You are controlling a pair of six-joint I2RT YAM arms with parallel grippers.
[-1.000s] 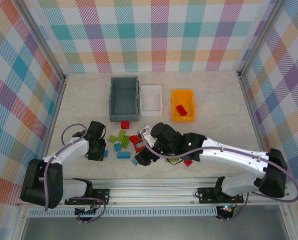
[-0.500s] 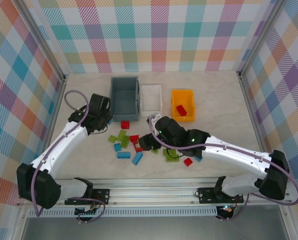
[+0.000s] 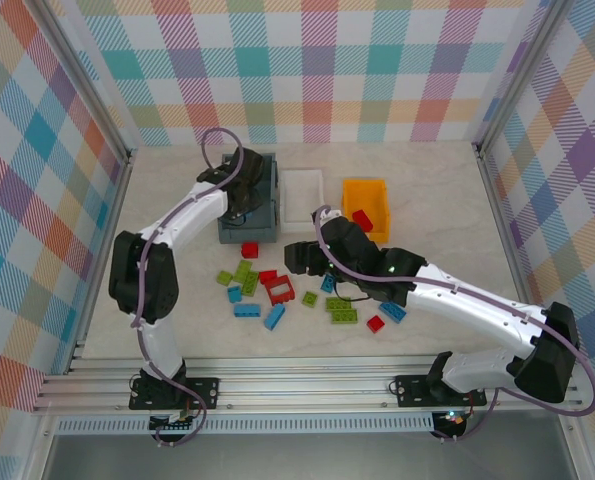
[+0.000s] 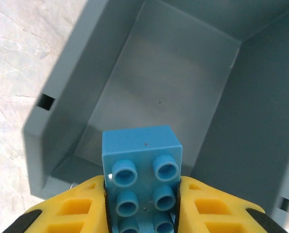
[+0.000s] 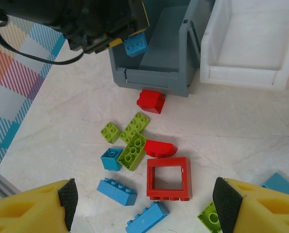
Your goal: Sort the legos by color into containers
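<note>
My left gripper (image 3: 243, 196) hangs over the slate grey-blue bin (image 3: 248, 236), shut on a light blue brick (image 4: 142, 165) with its studs facing the camera. Below it, the bin's floor (image 4: 168, 82) is bare. The right wrist view has that gripper (image 5: 127, 34) and its brick (image 5: 136, 44) at the bin's near edge (image 5: 154, 77). My right gripper (image 3: 295, 257) stands open above the loose pile: a red frame (image 5: 168, 178), lime bricks (image 5: 132, 150), blue bricks (image 5: 116, 191) and a red brick (image 5: 151, 101) against the grey bin. One red brick (image 3: 362, 219) lies in the orange-yellow bin (image 3: 349, 210).
The white bin (image 3: 302, 173) stands between the other two. More bricks lie right of the pile: lime (image 3: 343, 310), red (image 3: 375, 323) and blue (image 3: 393, 312). Metal posts and checked walls close in the table on three sides.
My left arm has swung from the table's left side up and back over the grey-blue bin, carrying the blue brick. My right gripper has drawn back from the pile toward the bins.
</note>
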